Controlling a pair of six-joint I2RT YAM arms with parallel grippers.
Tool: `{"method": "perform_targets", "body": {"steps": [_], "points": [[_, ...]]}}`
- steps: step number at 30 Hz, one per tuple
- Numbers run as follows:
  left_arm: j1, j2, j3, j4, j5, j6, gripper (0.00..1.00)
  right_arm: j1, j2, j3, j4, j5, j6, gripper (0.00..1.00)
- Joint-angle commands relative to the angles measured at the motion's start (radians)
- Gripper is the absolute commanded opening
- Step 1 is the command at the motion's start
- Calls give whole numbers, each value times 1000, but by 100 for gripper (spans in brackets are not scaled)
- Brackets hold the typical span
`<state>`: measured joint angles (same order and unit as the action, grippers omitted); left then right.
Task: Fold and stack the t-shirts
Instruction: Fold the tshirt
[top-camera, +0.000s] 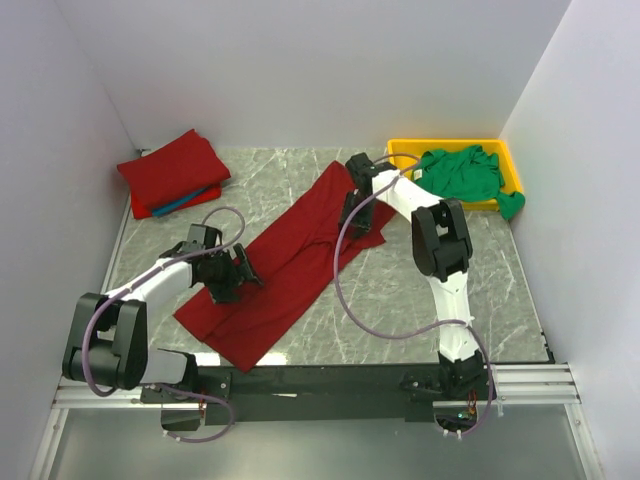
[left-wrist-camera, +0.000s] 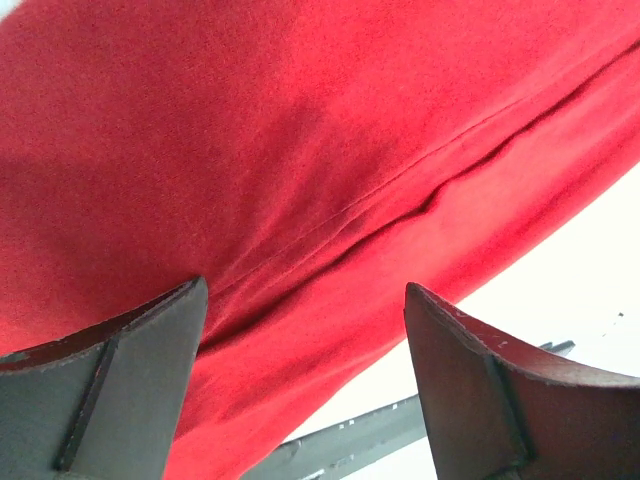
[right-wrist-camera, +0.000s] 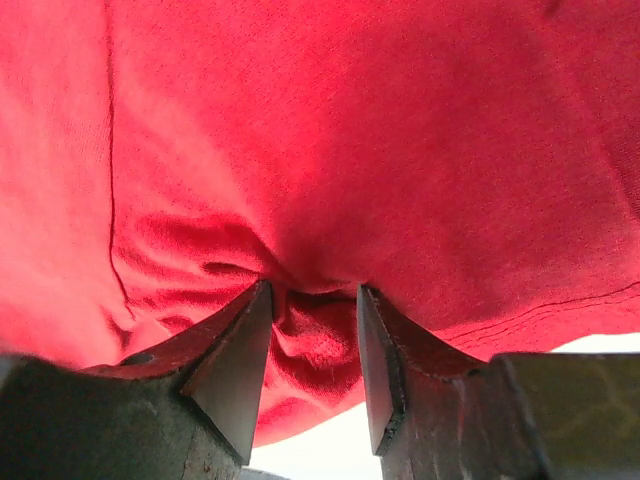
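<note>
A dark red t-shirt (top-camera: 290, 265) lies spread in a long diagonal strip across the marble table. My left gripper (top-camera: 232, 275) is at its left edge, open, with the cloth (left-wrist-camera: 300, 130) just past the wide-apart fingers (left-wrist-camera: 150, 340) and nothing between them. My right gripper (top-camera: 355, 215) is at the shirt's upper right part. It is part open around a bunched fold of the red cloth (right-wrist-camera: 350, 130) that puckers between its fingers (right-wrist-camera: 240, 350). A folded dark red shirt (top-camera: 172, 172) lies at the back left, on top of a blue one (top-camera: 185, 203).
A yellow tray (top-camera: 450, 147) at the back right holds a crumpled green t-shirt (top-camera: 462, 172) that hangs over its right rim. White walls close in the table on three sides. The black base rail (top-camera: 330, 378) runs along the near edge.
</note>
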<state>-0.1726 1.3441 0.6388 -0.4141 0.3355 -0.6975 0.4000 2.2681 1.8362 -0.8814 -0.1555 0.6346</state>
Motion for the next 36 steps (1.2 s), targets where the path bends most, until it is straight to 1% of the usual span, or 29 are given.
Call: {"method": "perform_targets", "body": {"steps": [1,5,8,13,17,19,22,26,30,33,36], "points": [[-16,-28,-2,-86,16,-22,86,-33,94,102,-65,80,-29,46],[-34,-49,-25,-81,49,-51,86,-44,192,277,-125,71,-42,46],[-54,-65,-57,-60,54,-89,86,-52,246,363,-143,62,-42,46],[-82,-75,-83,-20,76,-146,87,-79,294,432,-136,22,-16,46],[-146,-95,-117,38,109,-214,87,-90,321,492,-131,-1,-1,46],[-168,-92,-117,52,109,-229,87,-99,321,495,-126,-7,2,46],[-183,-80,-85,37,108,-203,88,-107,294,471,-99,-15,4,49],[-185,-76,-10,-8,99,-171,88,-113,240,448,-50,-36,-6,50],[-185,-89,58,-54,102,-151,88,-112,174,399,28,-93,-3,53],[-185,-106,78,-74,70,-126,88,-104,113,354,70,-108,4,57],[-186,-126,61,-78,43,-109,88,-86,58,322,78,-101,1,61]]}}
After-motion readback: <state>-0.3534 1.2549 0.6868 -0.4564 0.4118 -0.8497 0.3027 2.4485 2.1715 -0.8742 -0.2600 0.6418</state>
